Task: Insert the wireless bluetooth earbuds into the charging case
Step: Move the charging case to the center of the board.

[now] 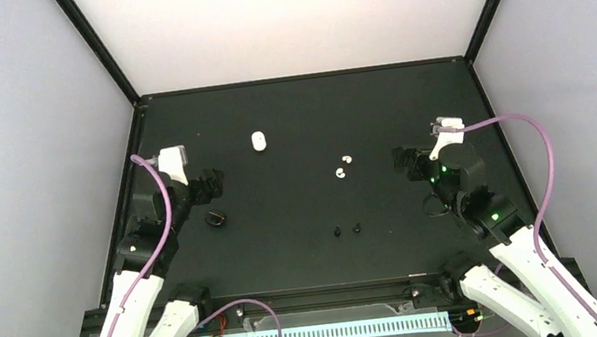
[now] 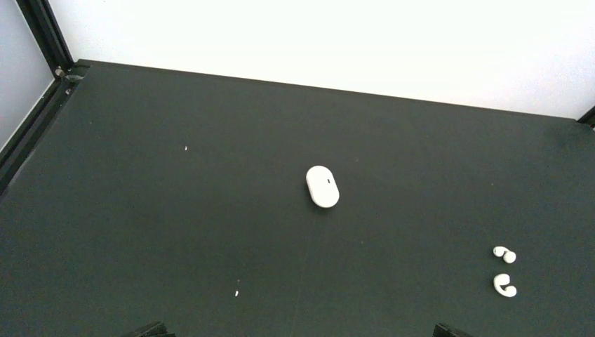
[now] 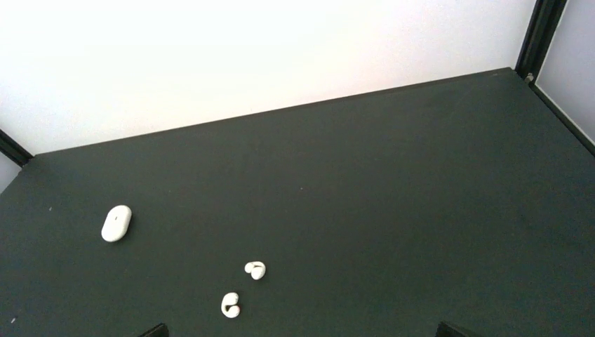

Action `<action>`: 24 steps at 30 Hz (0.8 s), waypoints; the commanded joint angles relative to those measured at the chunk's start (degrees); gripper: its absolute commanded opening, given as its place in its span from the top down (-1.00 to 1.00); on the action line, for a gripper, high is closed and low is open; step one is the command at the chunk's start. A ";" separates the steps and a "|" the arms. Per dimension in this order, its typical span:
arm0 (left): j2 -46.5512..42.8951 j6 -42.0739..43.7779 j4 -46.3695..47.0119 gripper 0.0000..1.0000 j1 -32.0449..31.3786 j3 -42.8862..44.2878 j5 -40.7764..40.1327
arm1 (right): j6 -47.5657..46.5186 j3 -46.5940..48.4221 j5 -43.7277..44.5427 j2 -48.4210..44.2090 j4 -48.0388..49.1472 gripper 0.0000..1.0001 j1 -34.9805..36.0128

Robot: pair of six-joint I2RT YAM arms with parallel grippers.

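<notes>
A closed white oval charging case [image 1: 258,142] [image 2: 322,187] [image 3: 116,223] lies at the table's far middle-left. Two white earbuds [image 1: 348,160] [image 1: 339,173] lie side by side right of centre; the left wrist view has them at lower right [image 2: 504,255] [image 2: 504,286], the right wrist view low down [image 3: 255,269] [image 3: 230,305]. Two black earbuds [image 1: 337,232] [image 1: 357,228] sit nearer the front. My left gripper [image 1: 213,184] [image 2: 300,334] hangs open near the case, empty. My right gripper [image 1: 404,161] [image 3: 302,334] is open and empty, right of the white earbuds.
A small dark object [image 1: 215,218], maybe a black case, lies just below my left gripper. The black table [image 1: 296,108] has a raised black frame on its left, right and far sides. White walls stand behind and beside it. A cable strip [image 1: 315,334] runs along the near edge.
</notes>
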 commanded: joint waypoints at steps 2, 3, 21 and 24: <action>-1.30 -1.31 -2.77 -0.98 -0.49 2.29 -0.18 | -0.52 0.03 -0.13 -1.94 0.86 -1.00 0.62; -1.28 -1.52 -2.83 -0.98 -0.54 2.45 -0.18 | -1.27 0.21 -1.39 -2.02 0.98 -1.00 0.63; -2.10 -3.11 0.47 -0.98 -0.63 0.08 10.98 | 4.94 7.38 -8.58 24.35 6.99 -0.97 8.83; -1.78 -4.30 -2.55 -0.98 -0.63 -0.35 8.60 | 7.63 7.34 -12.56 29.96 10.34 -0.93 8.95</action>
